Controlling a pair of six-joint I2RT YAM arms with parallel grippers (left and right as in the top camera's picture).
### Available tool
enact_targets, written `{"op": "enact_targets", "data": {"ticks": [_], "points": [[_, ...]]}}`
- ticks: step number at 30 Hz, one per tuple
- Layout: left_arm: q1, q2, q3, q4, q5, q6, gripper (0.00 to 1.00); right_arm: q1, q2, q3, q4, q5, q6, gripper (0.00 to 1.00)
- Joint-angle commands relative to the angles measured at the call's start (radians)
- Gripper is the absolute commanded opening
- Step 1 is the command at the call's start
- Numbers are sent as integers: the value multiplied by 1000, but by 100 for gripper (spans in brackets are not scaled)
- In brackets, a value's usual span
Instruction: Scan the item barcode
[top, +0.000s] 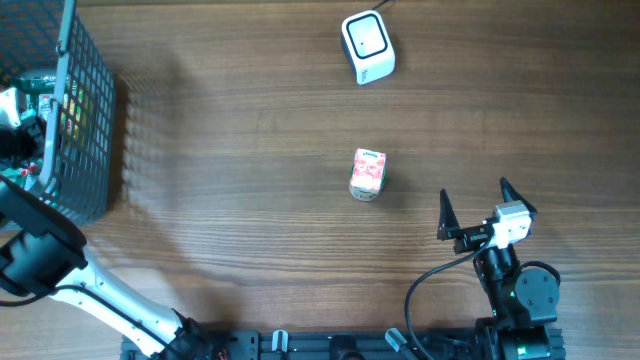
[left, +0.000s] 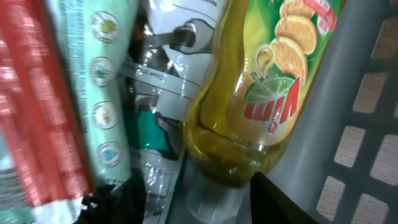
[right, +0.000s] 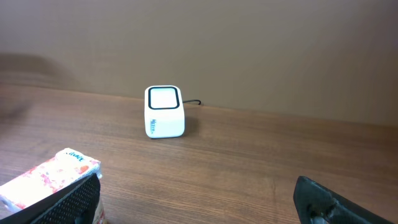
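Deep in the plastic basket (top: 92, 150), a glossy translucent yellow bottle (left: 249, 93)

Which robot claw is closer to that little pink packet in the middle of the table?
Right. The right gripper sits close by, to the right of the pink packet; the left gripper is far off, inside the basket.

- There was one wooden table (top: 250, 130).
- There was one white barcode scanner (top: 368, 46).
- There was one floral-printed pack (top: 368, 173).
- There was one grey plastic basket (top: 92, 120).
- At least four items could be counted in it: one yellow bottle (left: 261, 93), one red packet (left: 37, 124), one pale green packet (left: 99, 93), one black-and-silver packet.
- There were two robot arms, the left arm (top: 45, 262) and the right arm (top: 520, 290).
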Motion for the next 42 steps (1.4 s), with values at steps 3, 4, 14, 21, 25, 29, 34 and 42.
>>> {"op": "enact_targets", "data": {"ticks": [3, 4, 14, 21, 25, 29, 34, 42], "points": [[-24, 21, -27, 7, 23, 70, 48, -3, -6, -1, 3, 10, -5, 100], [-27, 21, -32, 11, 23, 72, 48, -3, -6, -1, 3, 10, -5, 100], [-32, 21, -137, 84, -45, 71, 49, -3, -6, -1, 3, 10, -5, 100], [-33, 21, -151, 124, -43, 71, 38, -3, -6, -1, 3, 10, -5, 100], [-32, 21, -151, 134, -35, 71, 24, -3, -6, -1, 3, 10, -5, 100], [-33, 21, -152, 146, -18, 71, 10, -3, -6, -1, 3, 10, -5, 100], [-32, 16, -150, 154, -17, 71, 4, -3, -6, -1, 3, 10, -5, 100], [-32, -80, -109, 157, 66, 21, 4, -3, -6, -1, 3, 10, -5, 100]]}}
